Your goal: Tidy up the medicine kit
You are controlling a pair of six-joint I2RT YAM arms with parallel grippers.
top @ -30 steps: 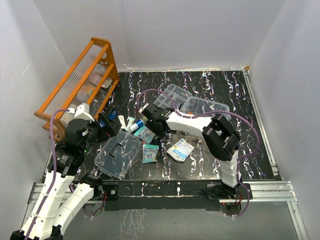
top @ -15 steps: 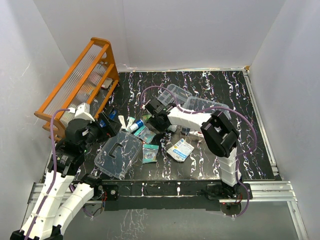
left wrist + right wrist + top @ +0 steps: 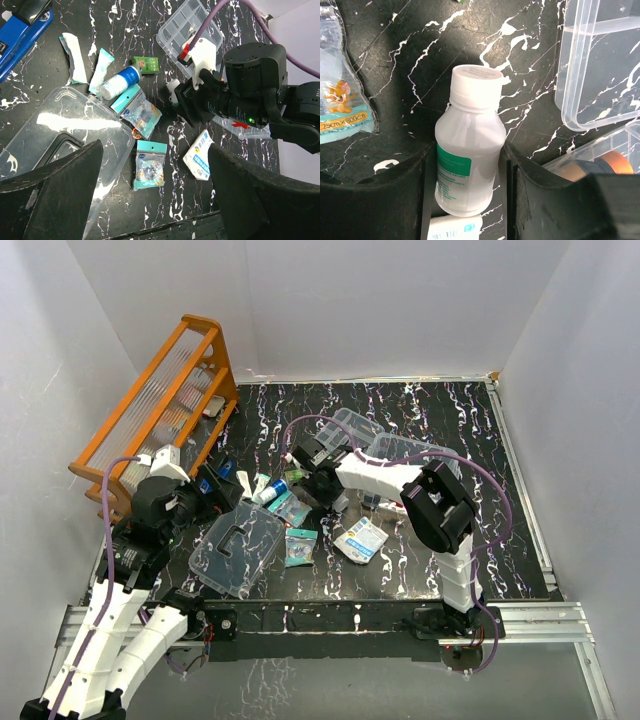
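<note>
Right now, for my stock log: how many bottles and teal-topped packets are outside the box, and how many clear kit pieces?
Bottles: 2, blue-label bottle, white bottle
Teal-topped packets: 2
Clear kit pieces: 3, lid, tray, box
Total: 7

Leaning tilted at the far left of the black, white-veined desk [image 3: 450, 410]: an orange wooden rack [image 3: 160, 405] with ribbed clear panels. Closing in on three sides: plain white walls [image 3: 380, 300]. Running along the near edge: a metal rail [image 3: 540, 618].
</note>
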